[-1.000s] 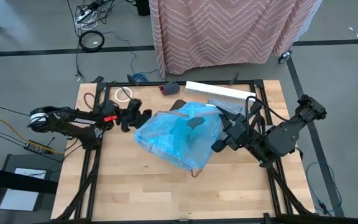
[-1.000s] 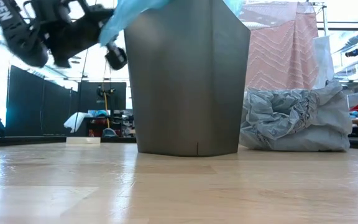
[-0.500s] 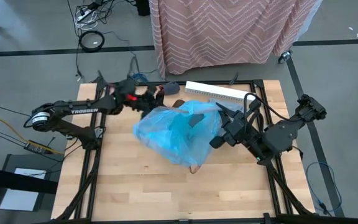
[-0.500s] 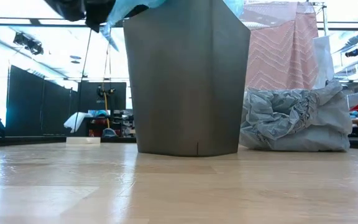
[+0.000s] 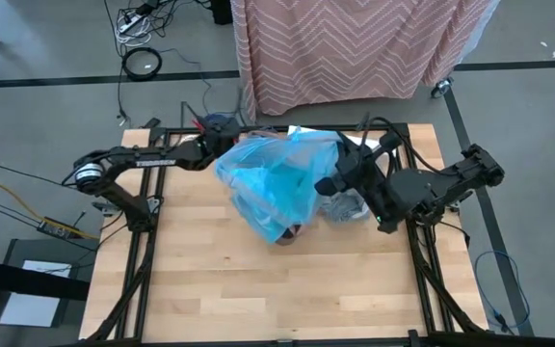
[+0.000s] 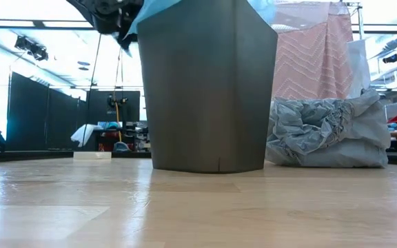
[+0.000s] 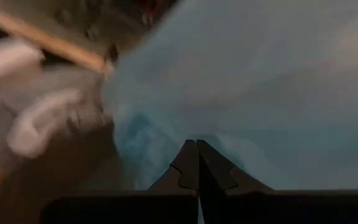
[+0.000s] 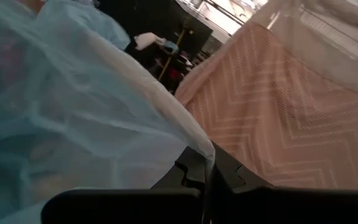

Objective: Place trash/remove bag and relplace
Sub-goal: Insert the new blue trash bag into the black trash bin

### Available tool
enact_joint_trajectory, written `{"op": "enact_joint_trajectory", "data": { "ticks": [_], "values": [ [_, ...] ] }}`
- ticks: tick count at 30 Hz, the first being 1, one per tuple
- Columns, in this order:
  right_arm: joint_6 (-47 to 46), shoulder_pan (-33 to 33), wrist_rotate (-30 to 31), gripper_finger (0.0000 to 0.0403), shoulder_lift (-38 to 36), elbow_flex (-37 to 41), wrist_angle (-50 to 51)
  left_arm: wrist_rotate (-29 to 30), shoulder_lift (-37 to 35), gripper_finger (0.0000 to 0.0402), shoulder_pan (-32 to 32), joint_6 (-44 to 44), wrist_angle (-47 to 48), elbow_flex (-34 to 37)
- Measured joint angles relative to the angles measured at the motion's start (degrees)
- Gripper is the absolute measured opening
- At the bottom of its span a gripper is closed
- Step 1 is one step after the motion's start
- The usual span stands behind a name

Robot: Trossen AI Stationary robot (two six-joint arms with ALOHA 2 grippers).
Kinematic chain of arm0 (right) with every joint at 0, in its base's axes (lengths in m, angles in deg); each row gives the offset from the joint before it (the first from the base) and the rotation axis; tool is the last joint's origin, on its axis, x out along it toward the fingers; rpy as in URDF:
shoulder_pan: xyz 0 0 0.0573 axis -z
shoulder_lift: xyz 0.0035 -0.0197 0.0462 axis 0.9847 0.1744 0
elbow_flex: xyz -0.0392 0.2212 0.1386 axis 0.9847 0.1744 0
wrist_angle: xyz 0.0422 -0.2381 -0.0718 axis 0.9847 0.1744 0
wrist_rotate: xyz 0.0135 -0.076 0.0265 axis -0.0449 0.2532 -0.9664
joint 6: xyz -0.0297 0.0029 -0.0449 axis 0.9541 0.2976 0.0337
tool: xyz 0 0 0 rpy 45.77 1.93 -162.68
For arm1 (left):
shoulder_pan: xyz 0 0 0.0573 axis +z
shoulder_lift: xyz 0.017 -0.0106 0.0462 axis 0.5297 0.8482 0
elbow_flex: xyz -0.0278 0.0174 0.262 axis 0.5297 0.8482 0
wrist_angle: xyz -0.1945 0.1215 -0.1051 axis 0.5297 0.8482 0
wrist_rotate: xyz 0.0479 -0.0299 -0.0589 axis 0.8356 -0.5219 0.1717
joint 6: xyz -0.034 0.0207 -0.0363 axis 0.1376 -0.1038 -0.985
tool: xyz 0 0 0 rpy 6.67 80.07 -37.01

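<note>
1. The bright blue plastic bag (image 5: 277, 183) is seen from above spread wide over the top of the dark grey bin (image 6: 209, 89). It's thin, see-through and very wrinkly, and its edges hang over the bin's rim on both sides.
2. The grey bin liner (image 6: 329, 134) is bunched into a crumpled heap on the table, just beside the bin in the low view. From above, a bit of it (image 5: 347, 205) peeks out right next to the blue bag, under the right arm.
3. The left gripper (image 5: 222, 130) is held at the far-left edge of the blue bag, up at the level of the bin's rim. Its arm is stretched out nearly flat towards the bin. The fingers (image 7: 188, 168) are pressed together on a fold of the blue film.
4. The right gripper (image 5: 330, 181) is parked at the opposite edge of the blue bag, arm bent and reaching towards the bin. Its fingers (image 8: 194, 171) are clamped tight too, with the bag's thin edge pinched between them.
5. A pink zigzag-patterned cloth (image 5: 355, 43) is hung beyond the table, behind the bin.
</note>
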Motion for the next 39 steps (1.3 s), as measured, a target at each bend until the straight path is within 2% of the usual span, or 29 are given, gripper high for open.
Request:
{"op": "enact_joint_trajectory", "data": {
  "ticks": [3,7,12,15,20,25,27,30,32,36,39],
  "values": [
    [2.25,0.57,0.12,0.0,0.0,0.0,-0.02,-2.71,1.85,0.0001,-0.01,-1.85,0.22,-0.22],
    [4.14,0.67,0.12,0.0,0.0,0.0,-0.35,-1.39,1.46,0.0001,-0.27,0.02,1.77,-0.25],
    [4.64,0.67,0.1,0.0,0.0,0.0,-0.44,-3.22,-3.08,0.0001,-0.45,-0.5,2.21,-0.04],
    [6.53,0.65,0.1,0.0,0.0,0.0,-1.36,-3.58,-7.03,0.0001,-0.37,1.12,6.36,-0.13],
    [7.74,0.66,0.08,0.0,-0.2,0.0,-2.74,-0.62,-12.38,0.0002,0.12,5.18,13.93,-0.15],
    [8.04,1.34,0.1,0.0,-0.84,0.0,-2.8,0.02,-15.79,0.0001,-0.37,9.78,25.62,-0.11],
    [8.06,1.59,0.1,0.0,-1.08,-0.02,-2.89,3.07,-17.75,0.0001,-1.11,13.08,29.36,-0.09],
    [7.93,1.82,0.08,0.0,-1.42,0.0,-2.82,10.11,-19.71,0.0001,-2.57,16.78,32.79,-0.1],
    [7.72,1.9,0.1,0.0,-1.53,0.0,-2.82,12.61,-20.35,0.0001,-3.89,18.01,32.98,-0.09],
    [7.7,2.29,0.09,0.0,-1.6,0.0,-2.82,12.93,-21.01,0.0001,-7.24,18.35,31.72,-0.28],
    [7.12,2.69,0.07,0.0,-1.6,-0.02,-2.79,13.13,-20.93,0.0001,-9.51,19.94,36.76,-2.64]
  ]
}}
